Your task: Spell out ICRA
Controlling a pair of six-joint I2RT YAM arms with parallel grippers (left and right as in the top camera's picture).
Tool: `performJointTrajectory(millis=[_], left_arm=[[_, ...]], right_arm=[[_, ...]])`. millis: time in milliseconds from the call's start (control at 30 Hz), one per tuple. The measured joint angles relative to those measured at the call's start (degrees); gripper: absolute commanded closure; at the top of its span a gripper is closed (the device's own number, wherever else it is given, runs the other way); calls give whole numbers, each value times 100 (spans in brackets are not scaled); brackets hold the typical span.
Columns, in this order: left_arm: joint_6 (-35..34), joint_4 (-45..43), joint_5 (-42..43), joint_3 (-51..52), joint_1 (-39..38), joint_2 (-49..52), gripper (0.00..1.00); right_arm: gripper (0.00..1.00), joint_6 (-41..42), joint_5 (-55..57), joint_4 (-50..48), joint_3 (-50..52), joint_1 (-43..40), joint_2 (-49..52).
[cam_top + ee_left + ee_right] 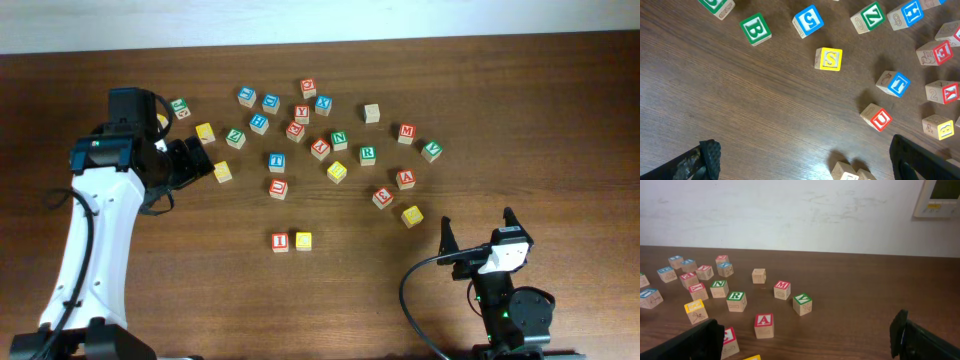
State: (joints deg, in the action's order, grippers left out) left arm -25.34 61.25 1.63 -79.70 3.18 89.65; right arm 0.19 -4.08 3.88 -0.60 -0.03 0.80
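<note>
Left pincer [198, 163] hangs with its jaws spread wide and nothing between them, high over the table [150, 300] at the left edge of the scatter, near the yellow S block [829, 59]. I judge it sits there because that side of the pile is within its reach, ready to drop onto a letter. Right pincer [478, 228] is likewise agape and empty at the near right corner, well apart from the blocks, where it is out of the way. Below the scatter, on bare wood, the red I block [280, 241] and a yellow block [303, 240] stand close side by side. I cannot read the yellow one's letter, but I take it for the C, set there so the word grows rightward in a clear row. By my reckoning two letters are not yet placed. The green R block [367, 154] lies amid the heap, and the red A block [405, 179] sits lower right of it, nearer my right arm, so I would send that side for them.
</note>
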Motion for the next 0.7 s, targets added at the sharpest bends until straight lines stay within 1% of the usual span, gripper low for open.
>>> performJointTrajectory(millis=[67,133,200,233,267,300,333,400,433,500,533,600,633,667,700], left_arm=[[0,0,0,0,0,0,1],[0,2,-4,0,0,0,1],[-2,2,-15,0,0,0,1],[0,2,-15,0,0,0,1],[-2,2,-17,0,0,0,1],[-2,7,-15,0,0,0,1],[-2,-4,-20,0,0,0,1],[-2,4,-15,0,0,0,1],[-2,4,-17,0,0,0,1],[-2,0,-17,0,0,0,1],[-2,4,-17,0,0,0,1],[-2,2,-17,0,0,4,1],[-2,0,-17,0,0,4,1],[-2,-13,-17,0,0,7,1],[-2,-4,-20,-2,0,7,1]], right_arm=[[2,24,-15,-33,0,0,0],[2,339,-308,-337,0,0,4],[2,1534,-1526,-713,0,0,4],[2,2124,-2039,-765,0,0,7],[2,2852,-2409,-1060,0,0,7],[2,3473,-2614,-1473,2,0,9],[2,4081,-2708,-2367,0,0,35],[2,4511,-2594,-3746,-15,0,17],[2,4760,-2277,-4345,-79,0,-13],[2,4900,-1832,-4229,-306,0,-2],[2,4795,-1694,-4033,-590,0,85],[2,4269,-1561,-3362,-1685,0,516],[2,3654,-1650,-2485,-2623,0,1062],[2,3377,-1714,-1991,-3130,0,1394],[2,2977,-1875,-1091,-3821,-2,1862]])
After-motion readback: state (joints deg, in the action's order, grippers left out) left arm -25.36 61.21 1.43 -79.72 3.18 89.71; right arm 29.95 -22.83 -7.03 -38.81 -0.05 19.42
